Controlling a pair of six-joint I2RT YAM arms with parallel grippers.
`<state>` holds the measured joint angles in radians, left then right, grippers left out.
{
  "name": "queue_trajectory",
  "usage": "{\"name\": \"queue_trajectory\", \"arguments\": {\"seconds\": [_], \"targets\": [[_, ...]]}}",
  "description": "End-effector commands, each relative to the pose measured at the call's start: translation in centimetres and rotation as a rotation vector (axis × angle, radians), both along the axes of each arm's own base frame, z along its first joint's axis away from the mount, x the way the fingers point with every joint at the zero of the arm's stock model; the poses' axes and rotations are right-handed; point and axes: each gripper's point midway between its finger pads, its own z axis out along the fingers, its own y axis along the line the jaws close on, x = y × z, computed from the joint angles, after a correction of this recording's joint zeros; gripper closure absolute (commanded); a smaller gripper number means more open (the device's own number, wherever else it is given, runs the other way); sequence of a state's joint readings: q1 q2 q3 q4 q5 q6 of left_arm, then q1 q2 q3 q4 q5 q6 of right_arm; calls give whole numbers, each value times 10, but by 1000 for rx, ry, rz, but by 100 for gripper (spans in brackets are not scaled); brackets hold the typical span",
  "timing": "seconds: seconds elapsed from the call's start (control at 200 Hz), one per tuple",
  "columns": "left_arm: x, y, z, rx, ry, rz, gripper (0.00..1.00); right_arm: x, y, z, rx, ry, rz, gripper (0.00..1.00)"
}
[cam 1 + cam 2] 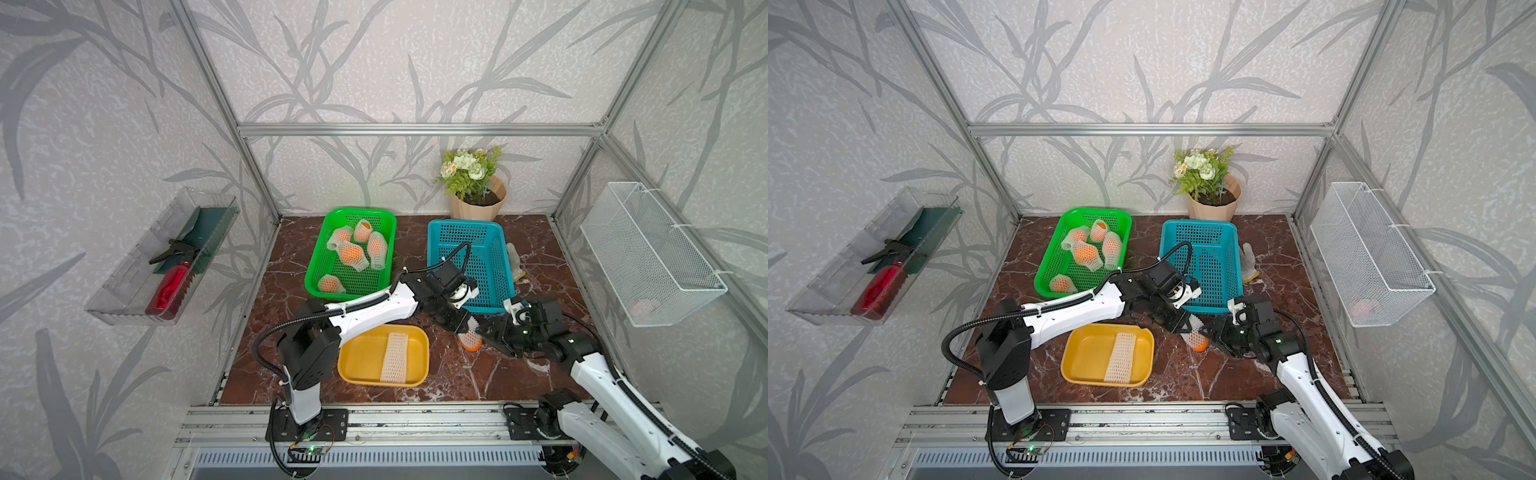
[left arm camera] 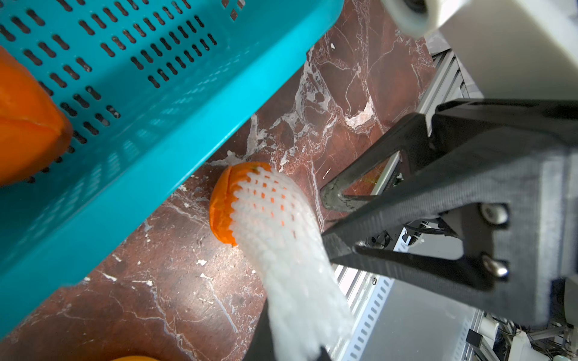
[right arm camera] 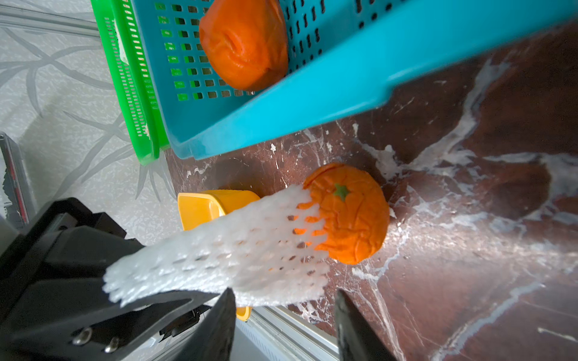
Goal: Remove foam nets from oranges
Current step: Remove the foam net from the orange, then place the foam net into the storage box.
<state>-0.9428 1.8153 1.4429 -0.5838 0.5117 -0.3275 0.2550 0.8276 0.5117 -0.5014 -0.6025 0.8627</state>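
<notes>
Off-white foam net half covers an orange lying on the marble tabletop, right of centre in both top views, just below the blue basket. The left gripper pinches the net's free end. The right gripper stands released, fingers apart beside it.

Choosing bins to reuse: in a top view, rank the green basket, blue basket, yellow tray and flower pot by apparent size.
1. green basket and blue basket: alike, unranked.
2. yellow tray.
3. flower pot.
</notes>
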Motion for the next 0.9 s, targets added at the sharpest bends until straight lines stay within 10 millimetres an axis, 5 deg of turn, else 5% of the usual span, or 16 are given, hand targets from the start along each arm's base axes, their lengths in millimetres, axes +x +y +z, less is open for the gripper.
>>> {"name": "queue_trajectory", "arguments": {"seconds": [0.0, 0.28, 0.645, 0.895], "targets": [[-6, 13, 24, -12, -10, -16, 92, 1, 0, 12, -6, -24, 18, 46], [-21, 76, 38, 145, 67, 46, 93, -2, 0, 27, -49, -58, 91, 26], [-41, 188, 43, 505, 88, 215, 95, -5, 5, 29, -68, -48, 189, 21], [-45, 228, 25, 768, 155, 218, 95, -8, 3, 23, -116, -37, 238, 20]]}}
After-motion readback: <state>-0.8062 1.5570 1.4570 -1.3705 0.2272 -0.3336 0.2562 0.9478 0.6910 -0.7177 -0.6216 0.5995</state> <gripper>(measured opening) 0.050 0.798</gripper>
